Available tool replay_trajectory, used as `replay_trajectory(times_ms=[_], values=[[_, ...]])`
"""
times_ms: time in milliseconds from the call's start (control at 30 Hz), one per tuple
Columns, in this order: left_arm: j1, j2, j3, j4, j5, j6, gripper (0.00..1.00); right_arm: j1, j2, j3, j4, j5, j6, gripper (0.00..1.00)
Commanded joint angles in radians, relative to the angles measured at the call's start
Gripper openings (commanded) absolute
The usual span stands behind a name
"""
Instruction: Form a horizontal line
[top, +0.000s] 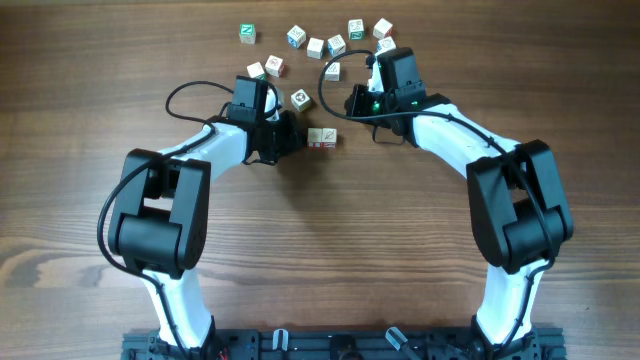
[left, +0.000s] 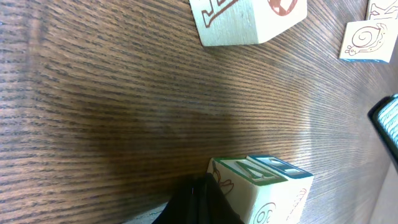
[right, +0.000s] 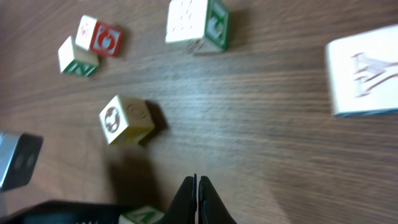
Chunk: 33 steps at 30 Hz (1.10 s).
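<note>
Just beside the left gripper (top: 297, 136) lies the horizontal line (top: 322, 138).

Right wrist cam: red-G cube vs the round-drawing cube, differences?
The white wooden cube with a red G face has a green-marked cube close beside it; the pale wooden cube with a round drawing stands alone. The G cube shows red, the drawing cube yellowish edges. Both rest unheld on the brown wooden table.

Both arms reach inward with bent elbows; the left claw (left: 200, 193) and the right claw (right: 197, 190) each have the fingers pressed together.
</note>
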Motion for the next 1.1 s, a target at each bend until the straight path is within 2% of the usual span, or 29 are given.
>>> replay_trajectory(times_ms=[0, 1067], values=[[-0.008, 0.023, -0.021, -0.011, -0.051, 0.016, 0.04, 0.003, 0.017, 0.014, 0.0, -0.093, -0.006, 0.04], [-0.008, 0.023, -0.021, -0.011, -0.052, 0.016, 0.04, 0.079, 0.04, 0.003, -0.049, -0.014, -0.032, 0.04]])
